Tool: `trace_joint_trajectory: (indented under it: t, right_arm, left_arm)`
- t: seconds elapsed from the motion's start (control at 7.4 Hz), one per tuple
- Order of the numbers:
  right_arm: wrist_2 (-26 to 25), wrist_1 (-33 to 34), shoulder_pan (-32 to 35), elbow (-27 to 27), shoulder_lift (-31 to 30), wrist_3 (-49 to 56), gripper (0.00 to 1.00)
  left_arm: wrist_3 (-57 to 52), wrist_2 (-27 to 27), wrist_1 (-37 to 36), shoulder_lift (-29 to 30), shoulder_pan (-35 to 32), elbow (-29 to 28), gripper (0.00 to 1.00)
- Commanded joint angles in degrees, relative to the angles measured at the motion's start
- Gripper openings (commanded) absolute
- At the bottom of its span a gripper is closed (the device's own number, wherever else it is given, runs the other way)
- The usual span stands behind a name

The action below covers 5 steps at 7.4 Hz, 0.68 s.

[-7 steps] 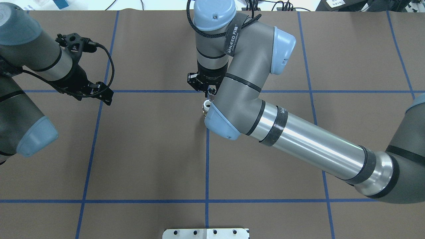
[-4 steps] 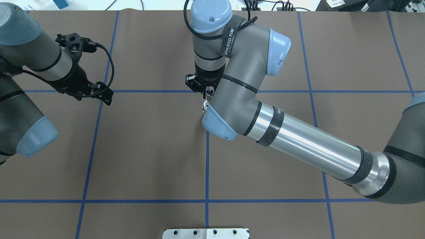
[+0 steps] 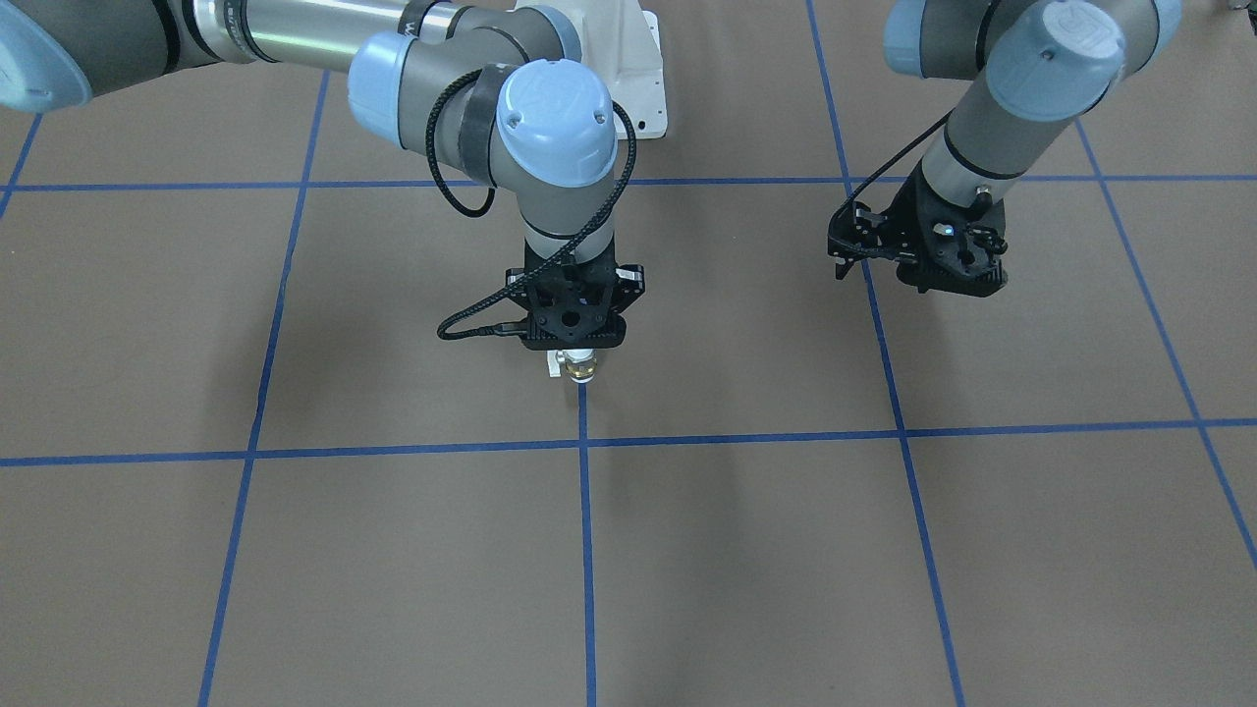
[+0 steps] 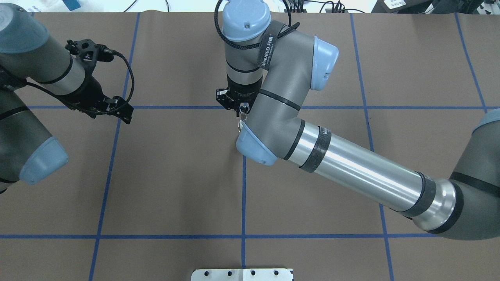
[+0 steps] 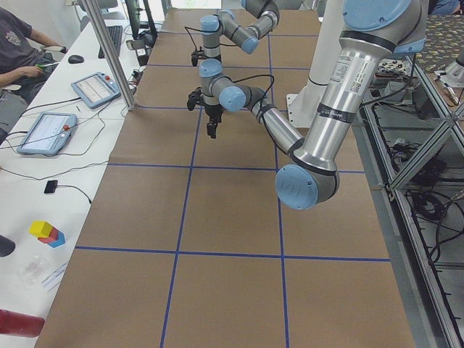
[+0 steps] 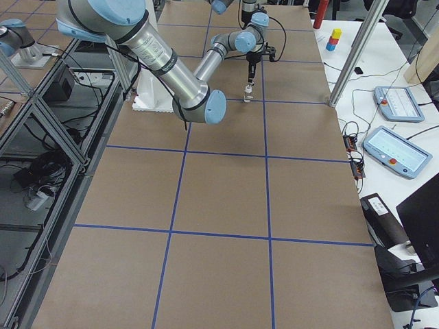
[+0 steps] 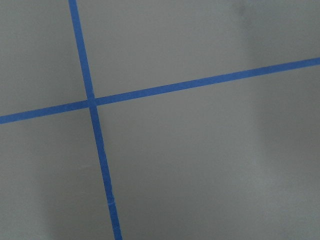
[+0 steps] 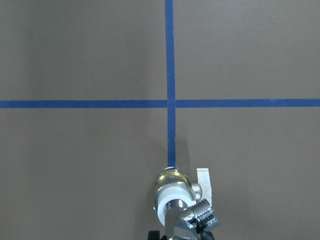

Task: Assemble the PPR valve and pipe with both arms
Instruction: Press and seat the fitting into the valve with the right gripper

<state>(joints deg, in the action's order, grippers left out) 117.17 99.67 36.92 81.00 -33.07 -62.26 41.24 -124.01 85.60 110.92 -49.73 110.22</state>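
**A:** Where's the valve [image 8: 172, 180]?

**B:** Straight under the right gripper [image 3: 575, 344], mid-mat [image 4: 175, 175], at 6 o'clock from the tape crossing [image 8: 170, 103] in the right wrist view. The ring [image 8: 170, 206] is up and the brass end is down, on the mat or just above it; I can't tell which. Its tab [image 8: 203, 182] sticks out toward 3 o'clock.

**A:** And the pipe [image 8: 202, 216]?

**B:** At the ring end and touching it, with its threaded stub aimed at about 2 o'clock. The right gripper looks closed on the pipe. Its fingers are mostly hidden, so I'm going by the silver showing between them from overhead.

**A:** So the joint is being seated?

**B:** That's my judgement. To do it well, line the pipe up with the ring and press straight down. Any sideways drag could tip the valve, since nothing braces it.

**A:** The left gripper [image 4: 123, 112]?

**B:** Well apart, toward 9 o'clock from the valve in the overhead view, above the mat. Nothing shows in it, and I can't tell how wide it stands. The task wants both arms, so I'd bring it in to clamp the brass body, clear of the tab, before more force goes on.
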Motion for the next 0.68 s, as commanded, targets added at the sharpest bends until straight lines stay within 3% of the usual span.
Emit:
trace_joint_trajectory:
  t: [0.0, 0.54]
  right_arm:
    - [0.0, -0.1, 0.0, -0.4, 0.1, 0.0, 0.00]
    - [0.5, -0.1, -0.3, -0.8, 0.0, 0.0, 0.00]
  left_arm:
    - [0.1, 0.0, 0.0, 0.0, 0.0, 0.0, 1.00]
    - [0.3, 0.0, 0.0, 0.1, 0.1, 0.0, 1.00]
